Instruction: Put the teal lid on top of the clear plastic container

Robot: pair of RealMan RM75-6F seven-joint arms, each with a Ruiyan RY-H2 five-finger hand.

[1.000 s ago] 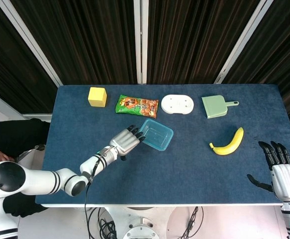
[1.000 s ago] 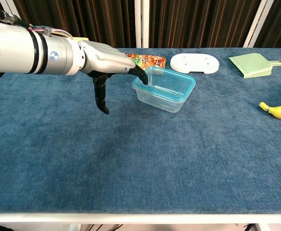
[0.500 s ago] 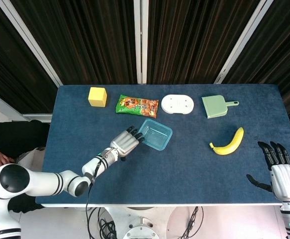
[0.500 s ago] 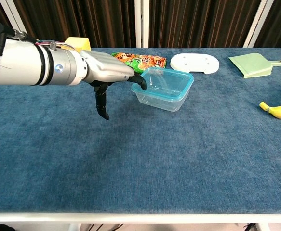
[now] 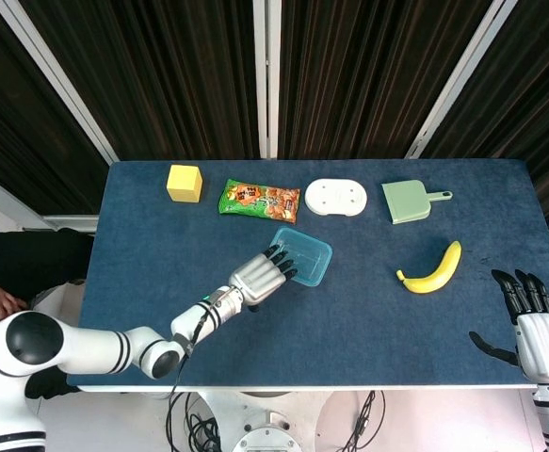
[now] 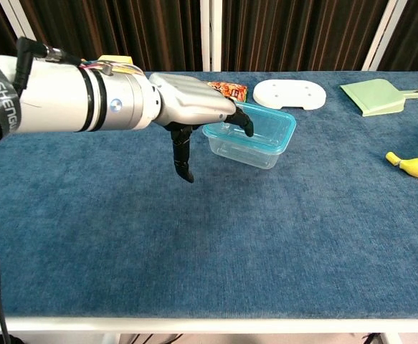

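A clear plastic container with a teal rim stands near the table's middle. I can make out no separate teal lid apart from that rim. My left hand reaches in from the left, fingers stretched flat and thumb hanging down. Its dark fingertips lie over the container's near left rim, touching it, and the hand holds nothing. My right hand hovers off the table's front right corner, fingers spread and empty; the chest view does not show it.
Along the far side lie a yellow block, a snack bag, a white oval tray and a pale green dustpan. A banana lies at the right. The table is blue cloth.
My left hand has slid to the right, its fingertips now over the container's rim. The container has shifted slightly right with it. The right hand has barely moved.
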